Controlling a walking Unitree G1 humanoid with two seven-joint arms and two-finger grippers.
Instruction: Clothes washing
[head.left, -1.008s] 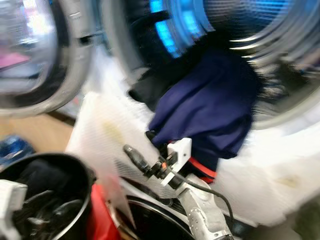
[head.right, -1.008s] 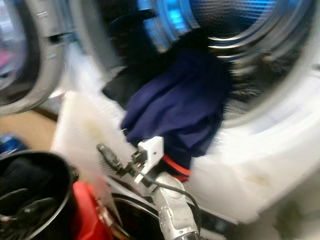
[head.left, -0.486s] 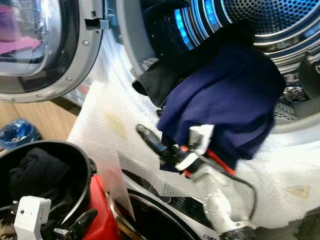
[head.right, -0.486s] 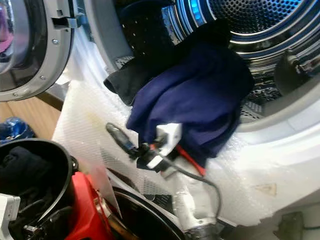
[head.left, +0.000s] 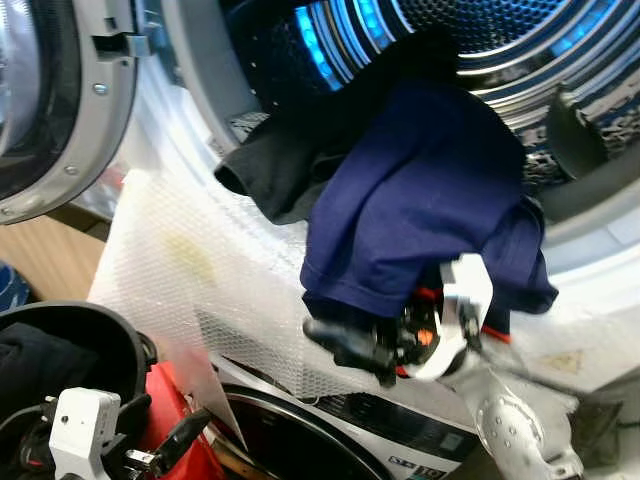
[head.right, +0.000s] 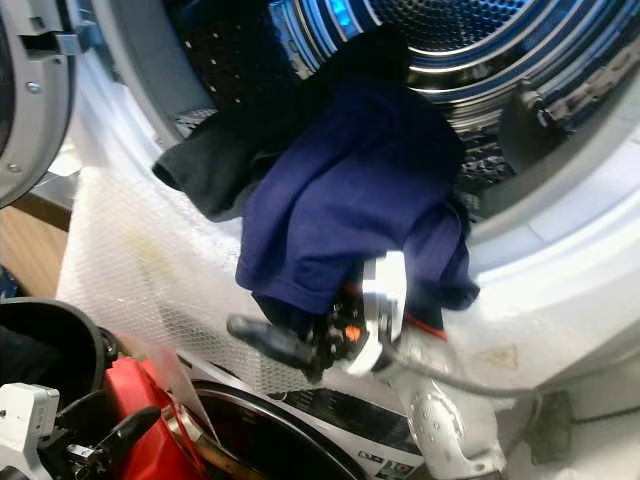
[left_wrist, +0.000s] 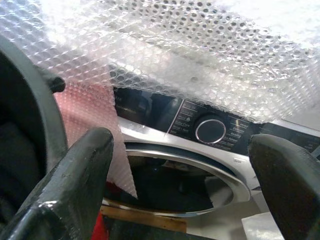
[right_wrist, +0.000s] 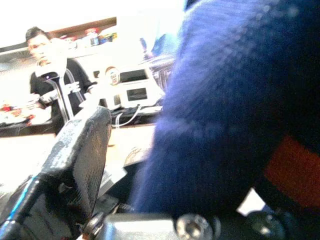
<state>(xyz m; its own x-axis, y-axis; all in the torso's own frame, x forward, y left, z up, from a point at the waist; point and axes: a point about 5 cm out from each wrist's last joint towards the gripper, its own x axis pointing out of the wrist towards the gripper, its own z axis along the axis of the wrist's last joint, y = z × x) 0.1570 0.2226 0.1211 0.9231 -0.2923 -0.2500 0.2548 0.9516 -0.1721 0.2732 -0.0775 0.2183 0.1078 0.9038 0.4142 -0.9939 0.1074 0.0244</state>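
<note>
1. Navy garment (head.left: 430, 200): draped over the lip of the open drum (head.left: 520, 60), atop a black garment (head.left: 270, 175).
2. Right gripper (head.left: 345, 340): at the navy hem; grip cannot be told.
3. Left gripper (left_wrist: 180, 165): fingers wide apart, empty, facing the lower machine's dial (left_wrist: 210, 130).
4. Bubble wrap (head.left: 170, 260): covers the front panel.

Soft matt knit cloth in the navy garment (head.left: 430, 200), with a duller black cloth (head.left: 275, 175) beside. Glossy perforated metal in the drum (head.left: 480, 30). Clear, bumpy plastic bubble wrap (head.left: 190, 270) over the smooth white front. Matt black rubbery fingers (left_wrist: 75, 175) on the left gripper (left_wrist: 185, 185).
</note>
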